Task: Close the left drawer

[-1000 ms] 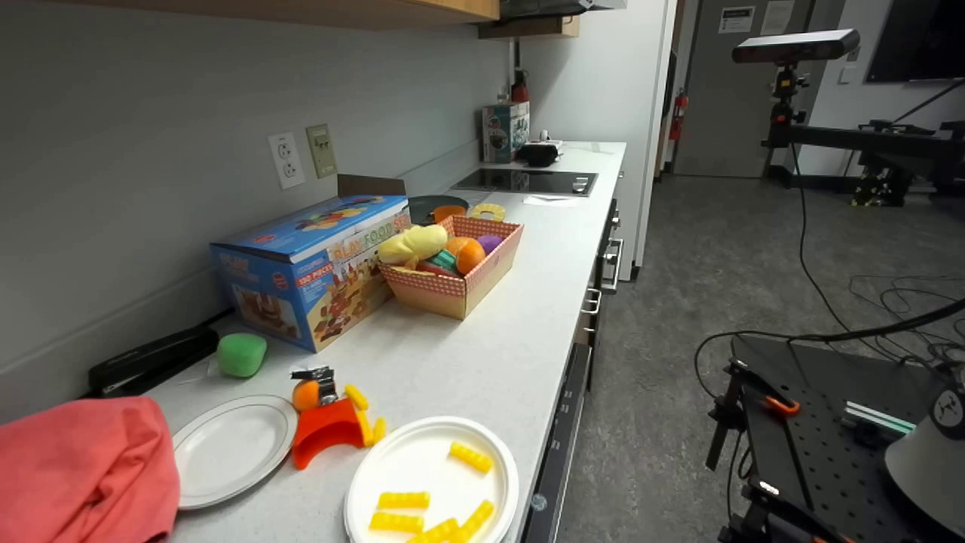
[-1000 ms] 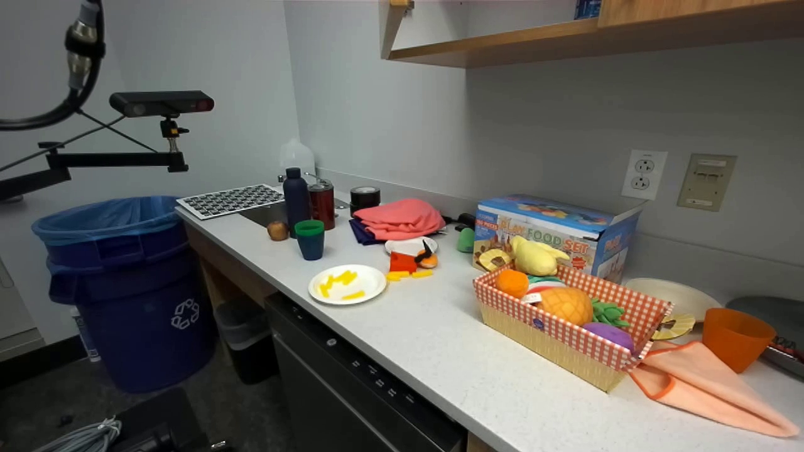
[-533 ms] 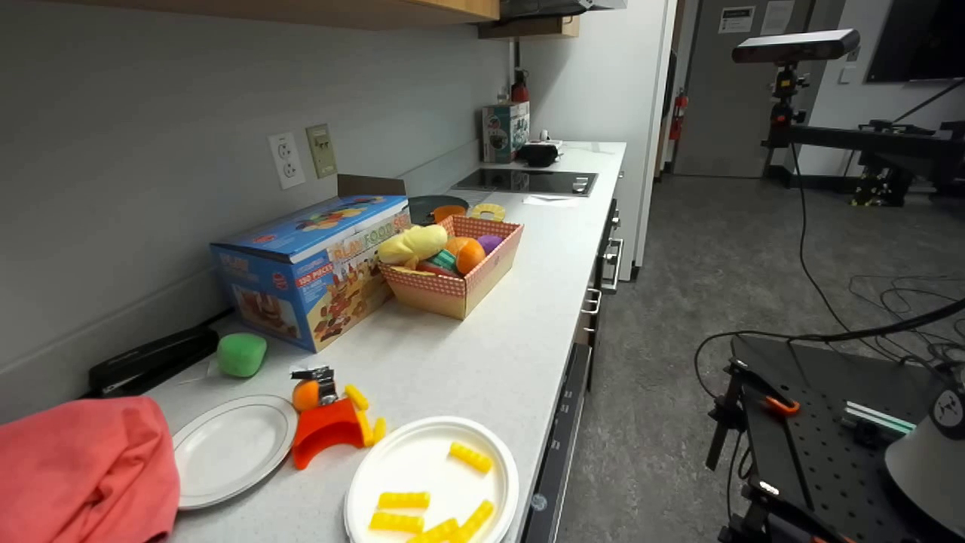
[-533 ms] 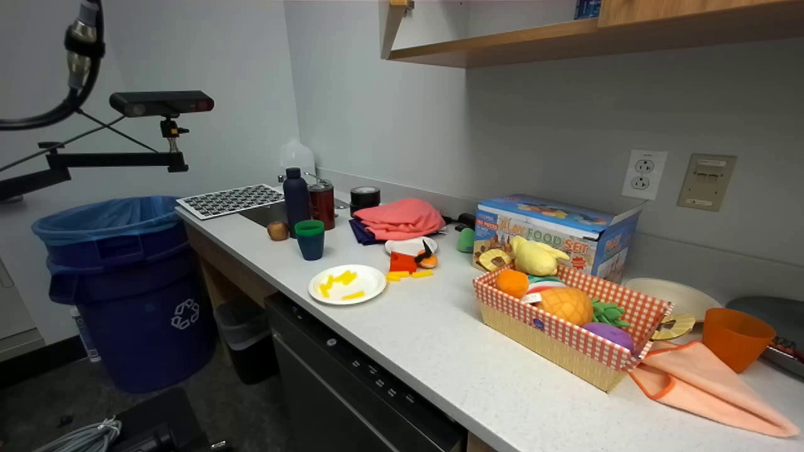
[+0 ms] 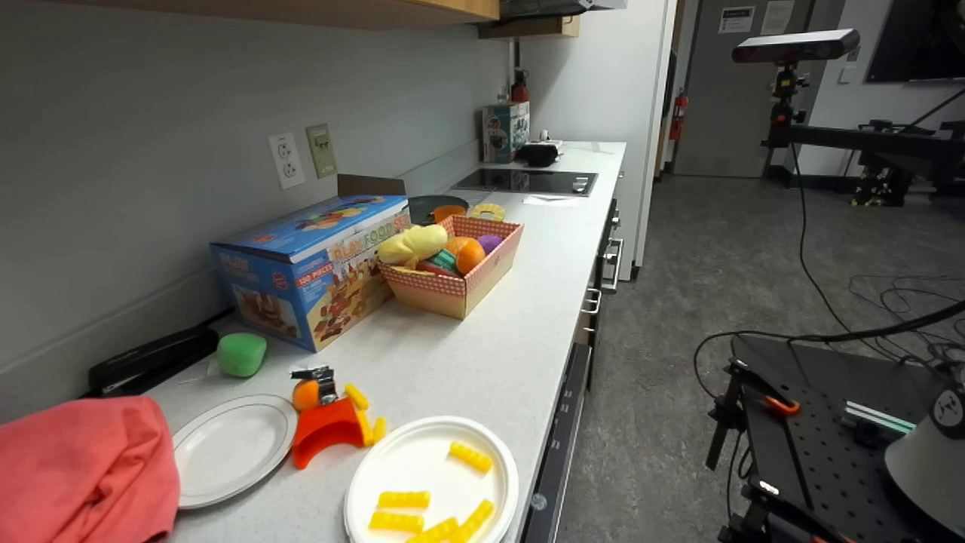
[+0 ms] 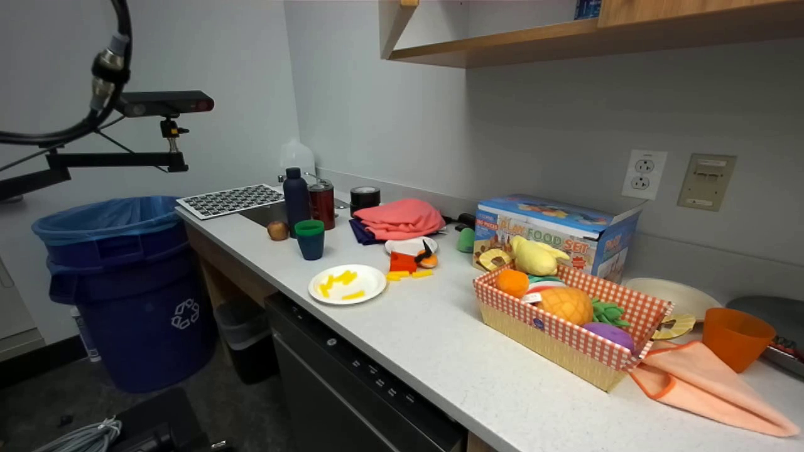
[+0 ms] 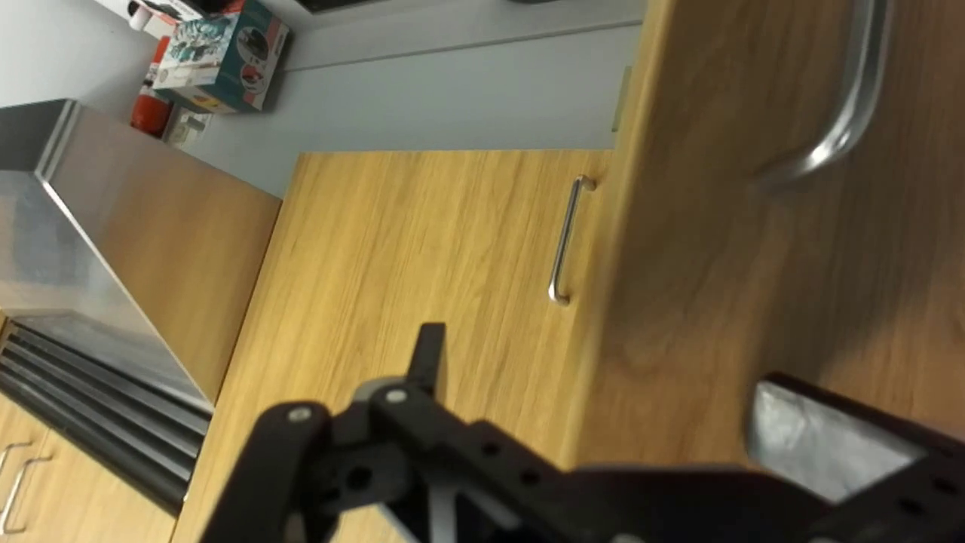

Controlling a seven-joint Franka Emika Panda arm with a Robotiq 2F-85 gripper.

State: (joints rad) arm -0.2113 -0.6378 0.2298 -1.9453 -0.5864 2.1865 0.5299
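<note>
In the wrist view the tool (image 7: pixel 599 358) sits along the lower edge, its two black fingers (image 7: pixel 427 362) spread wide with a broad gap between. The finger toward the left of that view points upward, slim and edge-on, above jointed links (image 7: pixel 460 436) with round bolts (image 7: pixel 396 396). The opposite finger leans inward, showing a dull silver pad (image 7: pixel 825 437). In an exterior view the arm's pale base (image 5: pixel 931 475) stands at the right edge, partly cut off there, bearing a round dark badge (image 5: pixel 948 408).

The pale table (image 6: pixel 414 339) carries a red-checked basket (image 6: pixel 540 339), a blue play-food box (image 6: pixel 559 226), a peach cloth (image 6: pixel 710 389), white plates (image 6: pixel 372 285), a green-rimmed cup (image 6: pixel 310 245) and a dark bottle (image 6: pixel 295 201); a green lump (image 6: pixel 465 241), hard to make out, sits near the box.
</note>
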